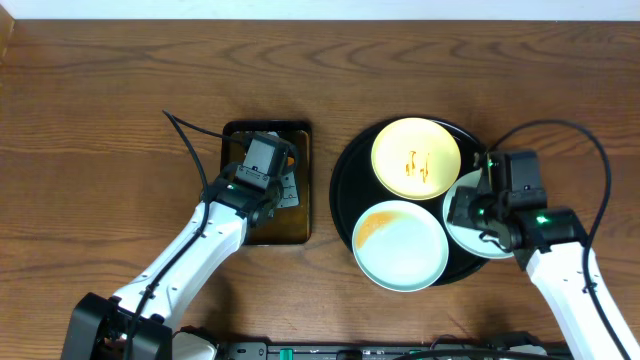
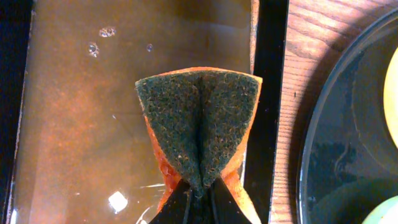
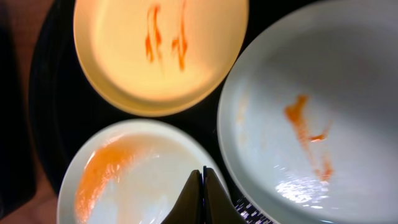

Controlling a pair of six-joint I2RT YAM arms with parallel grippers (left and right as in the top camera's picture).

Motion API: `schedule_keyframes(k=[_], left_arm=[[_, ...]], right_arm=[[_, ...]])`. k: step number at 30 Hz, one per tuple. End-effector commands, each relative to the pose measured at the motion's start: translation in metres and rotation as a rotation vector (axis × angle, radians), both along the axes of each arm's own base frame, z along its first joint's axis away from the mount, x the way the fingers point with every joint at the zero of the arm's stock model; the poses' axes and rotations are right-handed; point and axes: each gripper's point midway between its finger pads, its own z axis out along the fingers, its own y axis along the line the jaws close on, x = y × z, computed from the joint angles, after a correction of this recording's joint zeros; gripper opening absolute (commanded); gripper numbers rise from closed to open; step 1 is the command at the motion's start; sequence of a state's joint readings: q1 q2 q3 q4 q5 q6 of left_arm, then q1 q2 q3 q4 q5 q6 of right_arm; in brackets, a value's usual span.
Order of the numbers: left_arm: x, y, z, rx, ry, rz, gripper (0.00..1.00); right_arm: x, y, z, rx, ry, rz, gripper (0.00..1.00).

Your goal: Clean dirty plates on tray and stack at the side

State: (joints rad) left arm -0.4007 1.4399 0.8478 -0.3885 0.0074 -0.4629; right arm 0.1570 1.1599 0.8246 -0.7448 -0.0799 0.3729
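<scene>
The black round tray [image 1: 343, 185] holds three plates. The yellow plate [image 1: 416, 158] with orange streaks is at the back, also in the right wrist view [image 3: 155, 56]. A mint plate [image 1: 400, 245] with a broad orange smear is at the front [image 3: 124, 180]. A second mint plate [image 1: 468, 186] with a thin smear [image 3: 311, 118] lies partly under my right arm. My right gripper [image 1: 460, 215] [image 3: 203, 182] is shut and empty, over the gap between the two mint plates. My left gripper [image 1: 280, 175] [image 2: 199, 186] is shut on a folded orange and green sponge [image 2: 199, 118].
The sponge hangs over a rectangular dark tray [image 1: 245, 135] [image 2: 270, 93] of brownish liquid, left of the round tray [image 2: 336, 143]. Bare wood tabletop [image 1: 100, 120] surrounds both trays. A strip of wood [image 2: 295, 124] separates them.
</scene>
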Motion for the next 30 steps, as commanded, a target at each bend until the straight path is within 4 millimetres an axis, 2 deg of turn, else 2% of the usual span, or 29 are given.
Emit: schedule_keyframes(k=[1,6,7,9,13,16,19,21,26,30], left_arm=[[0.002,0.004,0.005,0.018,-0.023,-0.002,0.08],[0.002,0.004,0.005,0.018,-0.023,-0.002,0.08],[0.002,0.004,0.005,0.018,-0.023,-0.002,0.08],[0.002,0.004,0.005,0.018,-0.024,-0.002,0.08],[0.002,0.004,0.005,0.018,-0.023,-0.002,0.08],[0.002,0.004,0.005,0.018,-0.023,-0.002,0.08],[0.002,0.004,0.005,0.018,-0.023,-0.002,0.08],[0.002,0.004,0.005,0.018,-0.022,-0.002,0.08],[0.001,0.004,0.005,0.02,-0.019,-0.002,0.08],[0.0,0.005,0.004,0.023,-0.012,-0.002,0.08]], right_arm=[[0.009,-0.011,0.017,-0.094,-0.062,0.017,0.01],[-0.007,0.011,0.01,0.021,0.016,0.079,0.03],[-0.015,0.017,0.008,0.058,0.054,0.091,0.09],[-0.032,0.021,0.001,0.098,0.138,0.083,0.26],[-0.067,0.015,-0.02,0.097,0.311,0.007,0.42],[-0.086,0.014,-0.038,0.114,0.395,-0.054,0.45],[-0.095,0.019,-0.057,0.154,0.427,-0.075,0.44],[-0.097,0.025,-0.068,0.198,0.427,-0.079,0.41],[-0.097,0.025,-0.097,0.227,0.395,-0.134,0.4],[-0.1,0.024,-0.114,0.257,0.389,-0.206,0.32]])
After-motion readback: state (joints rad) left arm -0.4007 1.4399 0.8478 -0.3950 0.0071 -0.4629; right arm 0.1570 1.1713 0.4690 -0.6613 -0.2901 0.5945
